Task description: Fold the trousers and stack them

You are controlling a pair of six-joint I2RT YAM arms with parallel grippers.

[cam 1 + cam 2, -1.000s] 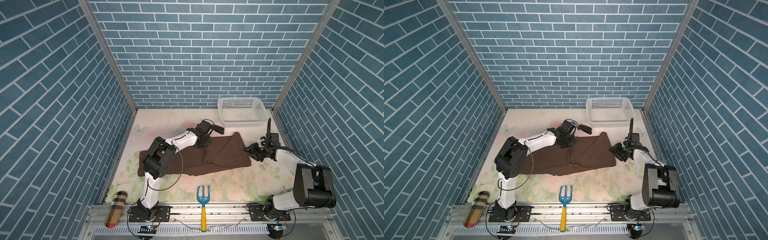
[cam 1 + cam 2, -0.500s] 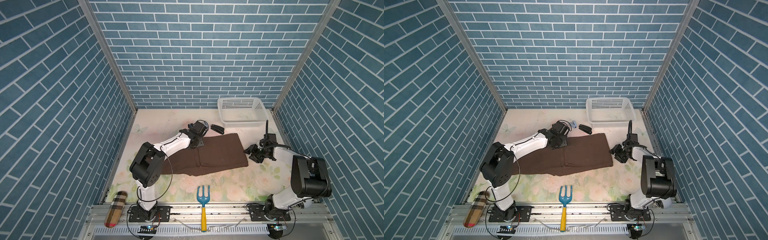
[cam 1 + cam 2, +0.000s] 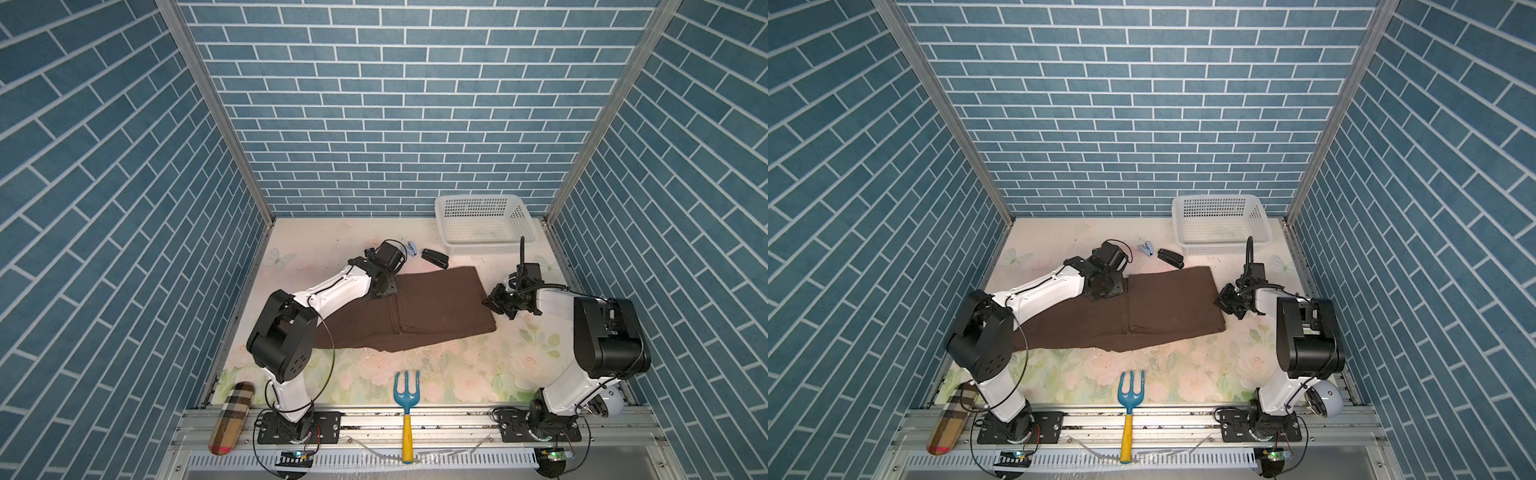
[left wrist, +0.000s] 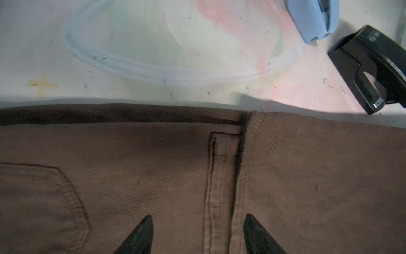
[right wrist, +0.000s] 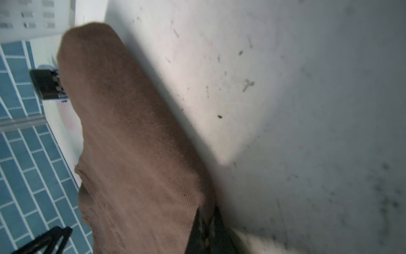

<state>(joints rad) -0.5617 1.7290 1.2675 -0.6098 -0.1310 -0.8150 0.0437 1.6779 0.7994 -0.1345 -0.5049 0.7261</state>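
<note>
The dark brown trousers (image 3: 436, 307) (image 3: 1167, 307) lie flat across the middle of the table, folded, with a seam across the middle. My left gripper (image 3: 380, 291) (image 3: 1104, 286) hangs over their far edge. In the left wrist view it (image 4: 197, 216) stands open above the waistband fabric (image 4: 307, 176) with nothing between its fingers. My right gripper (image 3: 487, 300) (image 3: 1219, 301) sits low at the trousers' right-hand edge. In the right wrist view it (image 5: 207, 210) is shut, and the edge of the fabric (image 5: 131, 143) runs in between its tips.
A white basket (image 3: 484, 226) stands at the back right. A black stapler (image 3: 435, 258) (image 4: 373, 72) and a light blue one (image 3: 411, 248) (image 4: 316, 19) lie just beyond the trousers. A blue hand fork (image 3: 406, 399) and a plaid pouch (image 3: 232, 417) rest at the front rail.
My left gripper opened, let go of the trousers and drew back leftward along their far edge. The fabric settled flat. My right gripper shut at the right-hand edge.
</note>
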